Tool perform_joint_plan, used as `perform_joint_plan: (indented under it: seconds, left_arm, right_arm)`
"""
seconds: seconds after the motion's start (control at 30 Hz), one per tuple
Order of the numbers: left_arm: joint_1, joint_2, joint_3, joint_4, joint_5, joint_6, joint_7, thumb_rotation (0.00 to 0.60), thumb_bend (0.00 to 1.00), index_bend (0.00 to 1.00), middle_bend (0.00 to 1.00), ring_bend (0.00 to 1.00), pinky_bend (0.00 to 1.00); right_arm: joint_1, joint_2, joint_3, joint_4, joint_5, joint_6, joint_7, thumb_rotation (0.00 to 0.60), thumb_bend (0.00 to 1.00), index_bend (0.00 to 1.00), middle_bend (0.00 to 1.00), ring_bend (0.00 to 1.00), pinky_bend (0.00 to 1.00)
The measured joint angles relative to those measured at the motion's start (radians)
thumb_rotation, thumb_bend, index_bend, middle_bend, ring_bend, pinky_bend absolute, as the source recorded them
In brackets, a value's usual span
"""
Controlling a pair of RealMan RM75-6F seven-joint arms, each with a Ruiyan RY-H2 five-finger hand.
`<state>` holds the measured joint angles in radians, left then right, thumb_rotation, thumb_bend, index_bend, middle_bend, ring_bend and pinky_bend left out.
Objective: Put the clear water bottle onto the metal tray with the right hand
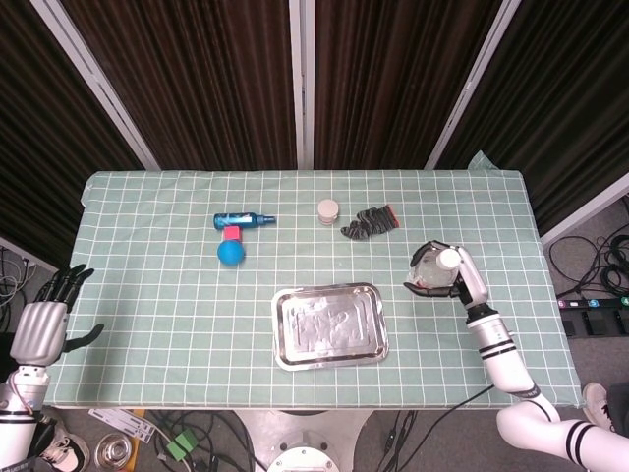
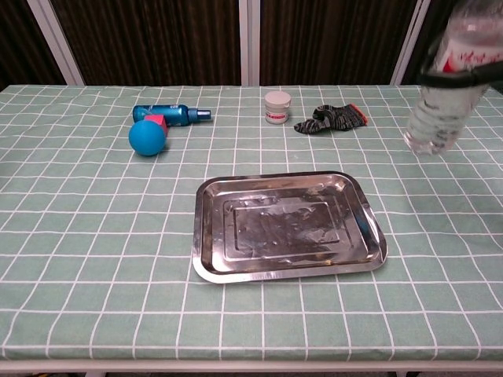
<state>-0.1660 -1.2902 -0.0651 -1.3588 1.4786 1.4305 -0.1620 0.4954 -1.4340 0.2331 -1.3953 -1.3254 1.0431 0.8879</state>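
My right hand (image 1: pixel 447 273) grips the clear water bottle (image 1: pixel 433 267), which hangs above the table to the right of the metal tray (image 1: pixel 329 325). In the chest view the clear water bottle (image 2: pixel 444 94) is at the top right, its cap cut off by the frame edge, with my right hand's dark fingers (image 2: pixel 464 75) wrapped round its label. The metal tray (image 2: pixel 287 225) lies bare at the table's middle front. My left hand (image 1: pixel 44 320) hangs open off the table's left edge, holding nothing.
A blue ball (image 1: pixel 232 252) with a small red block (image 1: pixel 232 233) and a teal spray bottle (image 1: pixel 242 219) lie at the back left. A small white jar (image 1: pixel 327 210) and a dark glove (image 1: pixel 369 221) sit at the back middle.
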Motion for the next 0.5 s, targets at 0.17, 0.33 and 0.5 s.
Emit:
perform_joint_plan:
  seconds: [0.17,0.33,0.5]
  left_arm:
    - [-0.004,0.005,-0.002,-0.007,0.002,-0.002,0.007,0.6,0.23,0.16,0.18,0.09,0.19]
    - [-0.015,0.001,-0.009,-0.012,0.003,-0.007,0.012,0.6,0.23,0.16,0.18,0.09,0.19]
    - [-0.013,-0.006,-0.004,-0.004,0.0,-0.012,0.009,0.6,0.23,0.16,0.18,0.09,0.19]
  right_arm:
    - [0.008,-0.025,0.001,0.143,0.003,-0.073,0.015,0.6,0.05,0.72,0.57,0.38,0.42]
    - [0.016,0.016,0.036,0.031,-0.074,0.035,0.003,0.6,0.05,0.72,0.57,0.38,0.42]
    - [0.01,0.054,0.049,-0.195,-0.104,0.118,-0.017,0.6,0.05,0.72,0.57,0.38,0.42]
